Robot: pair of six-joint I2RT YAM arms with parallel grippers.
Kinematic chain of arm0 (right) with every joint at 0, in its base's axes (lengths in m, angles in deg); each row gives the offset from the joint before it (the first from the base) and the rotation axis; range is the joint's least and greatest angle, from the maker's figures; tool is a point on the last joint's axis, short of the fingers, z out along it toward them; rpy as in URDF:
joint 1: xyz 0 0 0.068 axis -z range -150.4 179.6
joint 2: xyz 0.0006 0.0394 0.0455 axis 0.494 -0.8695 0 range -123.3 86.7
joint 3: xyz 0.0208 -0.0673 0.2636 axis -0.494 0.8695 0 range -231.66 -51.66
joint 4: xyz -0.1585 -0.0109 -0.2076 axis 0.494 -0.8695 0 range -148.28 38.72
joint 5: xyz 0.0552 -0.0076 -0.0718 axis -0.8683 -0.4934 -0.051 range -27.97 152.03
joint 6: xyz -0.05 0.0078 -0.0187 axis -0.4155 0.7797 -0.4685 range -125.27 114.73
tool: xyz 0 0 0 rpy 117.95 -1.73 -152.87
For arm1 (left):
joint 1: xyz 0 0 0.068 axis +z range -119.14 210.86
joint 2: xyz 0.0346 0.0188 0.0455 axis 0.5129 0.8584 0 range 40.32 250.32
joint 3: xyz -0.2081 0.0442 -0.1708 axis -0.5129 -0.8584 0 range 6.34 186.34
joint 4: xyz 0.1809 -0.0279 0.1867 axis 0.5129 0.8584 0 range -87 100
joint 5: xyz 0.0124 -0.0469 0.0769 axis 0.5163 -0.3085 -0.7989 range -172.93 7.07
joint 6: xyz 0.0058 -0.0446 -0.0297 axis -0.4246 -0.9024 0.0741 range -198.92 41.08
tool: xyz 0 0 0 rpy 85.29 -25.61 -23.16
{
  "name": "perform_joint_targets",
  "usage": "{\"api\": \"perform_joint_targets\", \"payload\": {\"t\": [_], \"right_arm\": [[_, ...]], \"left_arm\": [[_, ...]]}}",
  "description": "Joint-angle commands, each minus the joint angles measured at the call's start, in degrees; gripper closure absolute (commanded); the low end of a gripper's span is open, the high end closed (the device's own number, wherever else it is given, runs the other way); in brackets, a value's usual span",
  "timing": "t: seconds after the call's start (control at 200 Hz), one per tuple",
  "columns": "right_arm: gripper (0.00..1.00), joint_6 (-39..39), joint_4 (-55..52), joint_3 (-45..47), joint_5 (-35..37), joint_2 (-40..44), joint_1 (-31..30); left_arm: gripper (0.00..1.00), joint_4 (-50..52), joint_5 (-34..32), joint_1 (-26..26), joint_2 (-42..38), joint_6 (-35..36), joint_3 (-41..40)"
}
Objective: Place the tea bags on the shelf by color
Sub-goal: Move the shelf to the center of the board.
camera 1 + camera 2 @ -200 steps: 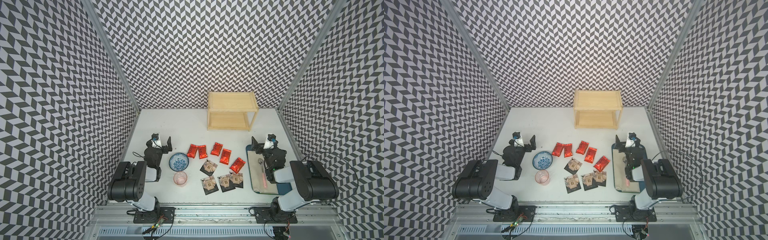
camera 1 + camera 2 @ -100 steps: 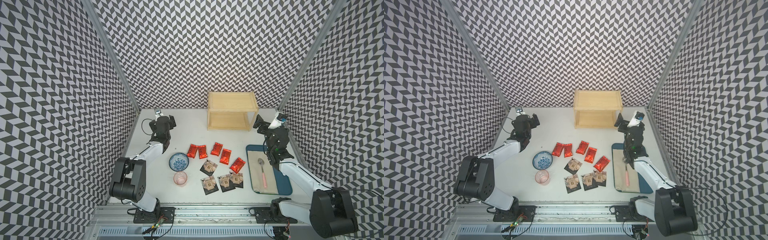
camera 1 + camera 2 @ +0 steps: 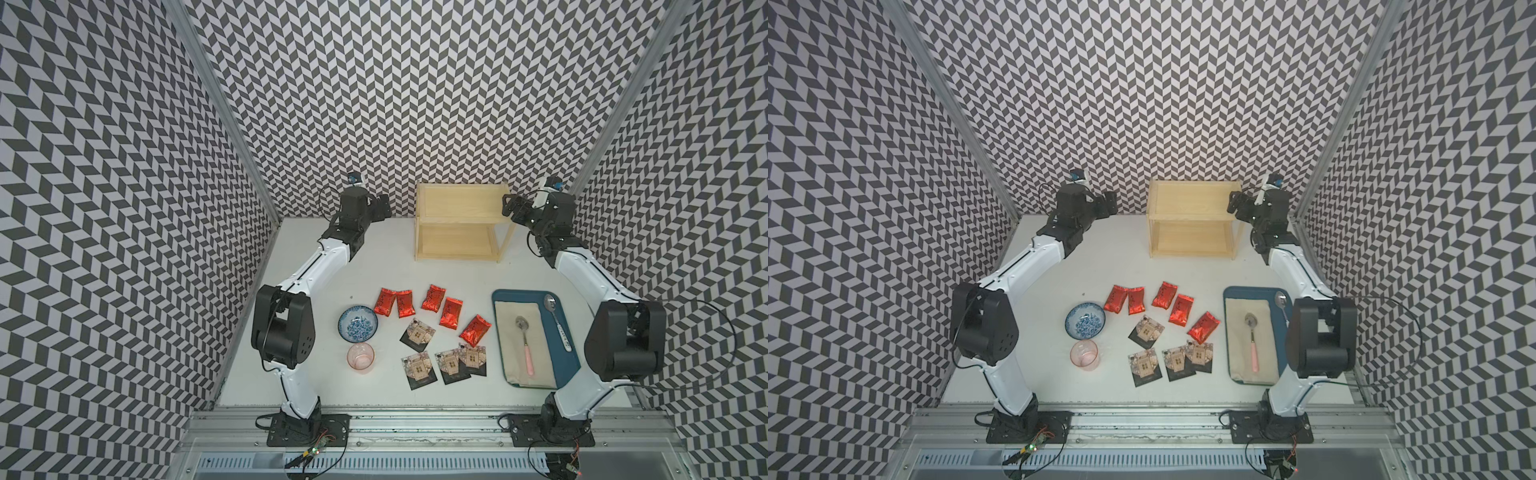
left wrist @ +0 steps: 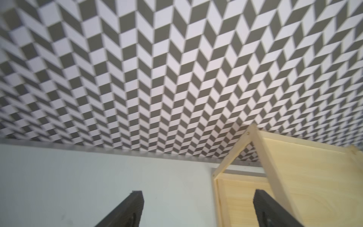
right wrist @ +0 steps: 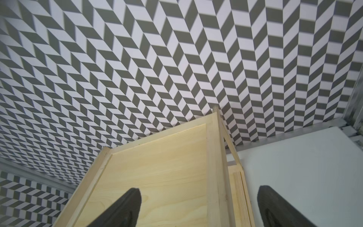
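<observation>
Several red foil tea bags [image 3: 433,298] lie in a loose row mid-table, seen in both top views [image 3: 1165,295]. Several black square tea bags [image 3: 419,370] lie just in front of them. The pale wooden shelf [image 3: 459,222] stands at the back by the wall, and both of its boards are bare. My left gripper [image 3: 384,206] hangs open left of the shelf's top; its wrist view shows the shelf [image 4: 304,176] beside the empty left gripper [image 4: 198,196]. My right gripper [image 3: 512,206] is open over the top board's right end [image 5: 161,173] and holds nothing.
A blue patterned bowl [image 3: 358,324] and a pink glass cup [image 3: 360,358] stand left of the tea bags. To the right, a blue tray [image 3: 565,370] with beige cloth holds two spoons [image 3: 524,340]. Patterned walls close in on three sides.
Both arms have unfolded from the table's front and reached up and back. The grippers now sit at either end of the shelf's top.
</observation>
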Motion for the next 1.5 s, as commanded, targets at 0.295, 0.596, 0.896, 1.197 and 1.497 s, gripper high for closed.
{"api": "perform_joint_targets", "payload": {"t": [0.295,0.596,0.896,1.197,1.497], "right_arm": [[0.25,-0.29,-1.40,-10.83,-15.52,-12.49,2.61],[0.49,0.09,-0.47,-10.58,-17.74,-12.46,2.03],[0.51,0.13,-0.71,-9.88,-16.92,-11.75,-1.19],[0.51,0.03,-2.42,-9.62,-14.98,-9.54,-6.22],[0.51,0.12,-2.48,-2.99,-11.45,-2.11,-10.62]], "left_arm": [[0.08,10.37,18.00,-4.73,17.35,-1.07,23.65],[0.18,9.84,22.34,-4.89,20.22,-2.40,25.51],[0.35,8.22,22.53,-4.17,15.42,-2.40,19.87],[0.42,6.65,20.87,-2.66,5.66,-3.94,8.54],[0.42,4.62,18.73,-1.38,-5.32,-4.46,-4.81]]}}
